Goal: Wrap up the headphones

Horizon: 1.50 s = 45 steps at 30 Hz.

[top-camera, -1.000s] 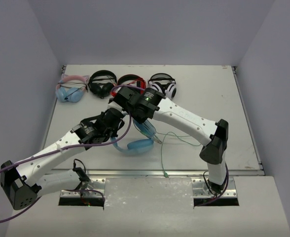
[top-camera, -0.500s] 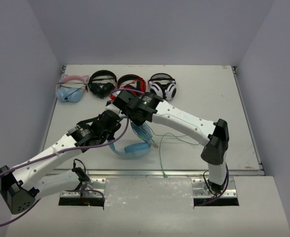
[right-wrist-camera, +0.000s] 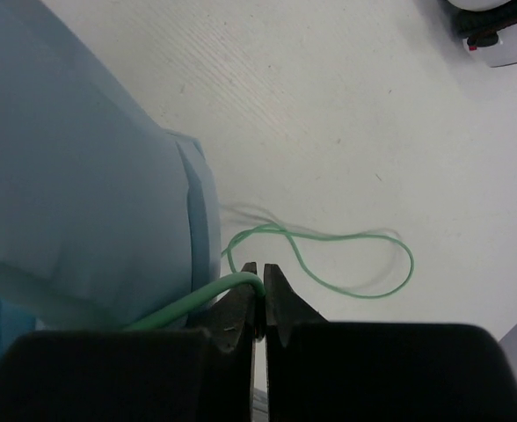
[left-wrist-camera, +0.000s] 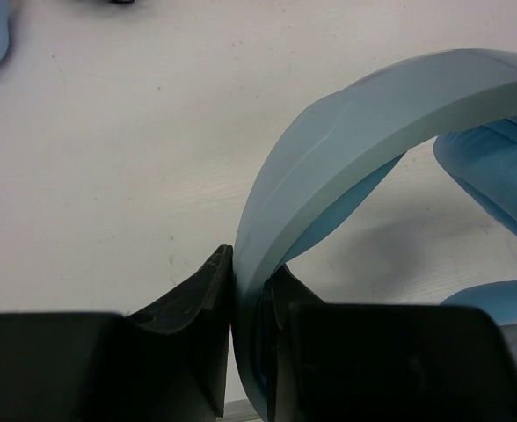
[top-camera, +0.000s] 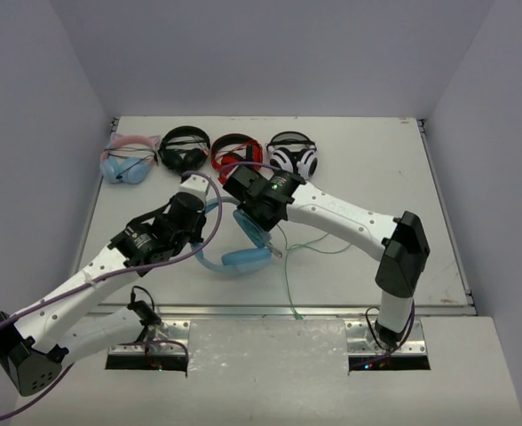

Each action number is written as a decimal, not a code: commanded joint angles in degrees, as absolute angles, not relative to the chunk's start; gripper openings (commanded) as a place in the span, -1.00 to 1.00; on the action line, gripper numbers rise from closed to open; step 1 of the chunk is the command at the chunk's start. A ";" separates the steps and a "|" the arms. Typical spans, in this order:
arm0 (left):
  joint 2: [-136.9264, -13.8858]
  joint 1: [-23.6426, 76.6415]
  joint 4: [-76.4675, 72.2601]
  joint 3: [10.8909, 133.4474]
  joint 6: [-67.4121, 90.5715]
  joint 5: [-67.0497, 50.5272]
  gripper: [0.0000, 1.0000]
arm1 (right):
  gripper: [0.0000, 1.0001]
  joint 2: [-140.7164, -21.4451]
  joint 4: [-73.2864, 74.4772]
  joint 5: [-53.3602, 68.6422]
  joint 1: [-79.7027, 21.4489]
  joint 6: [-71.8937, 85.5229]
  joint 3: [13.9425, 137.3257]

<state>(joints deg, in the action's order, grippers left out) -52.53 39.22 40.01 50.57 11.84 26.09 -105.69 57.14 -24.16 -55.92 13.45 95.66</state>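
Observation:
The light-blue headphones (top-camera: 241, 258) hang above mid-table between my two arms. My left gripper (top-camera: 204, 220) is shut on their headband (left-wrist-camera: 373, 123), which arches up and to the right out of the jaws (left-wrist-camera: 250, 286) towards a padded ear cup (left-wrist-camera: 496, 171). My right gripper (top-camera: 257, 217) hangs just over the other ear cup (right-wrist-camera: 83, 176). It is shut on the thin pale-green cable (right-wrist-camera: 197, 301) where the cable leaves the cup. The rest of the cable (top-camera: 288, 275) trails in loose loops (right-wrist-camera: 364, 264) over the table towards the near edge.
Along the back left stand other headphones: a pale-blue pair with pink ears (top-camera: 128, 161), a black pair (top-camera: 184, 149), a red-and-black pair (top-camera: 236, 149) and a white-and-black pair (top-camera: 294, 153). Grey walls close in the table (top-camera: 376, 160) on three sides.
My left gripper has drawn the headband a little back and to the left. The right wrist has shifted right with the cable, and the loose loops have moved with it.

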 commanded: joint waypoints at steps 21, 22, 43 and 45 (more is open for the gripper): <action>-45.89 38.50 22.24 54.93 19.68 4.58 -0.99 | -0.94 -73.40 16.30 4.90 -44.65 7.49 66.29; -45.10 38.58 22.15 55.28 21.25 4.22 -0.99 | -0.76 -70.52 14.00 6.57 -44.65 6.77 62.27; -53.17 38.50 34.54 93.41 36.03 29.52 -0.99 | -0.09 -83.75 -44.10 31.91 -46.40 24.52 45.18; -54.66 38.50 34.54 95.00 36.74 31.28 -0.99 | -0.16 -86.04 -45.96 31.82 -47.80 25.40 45.35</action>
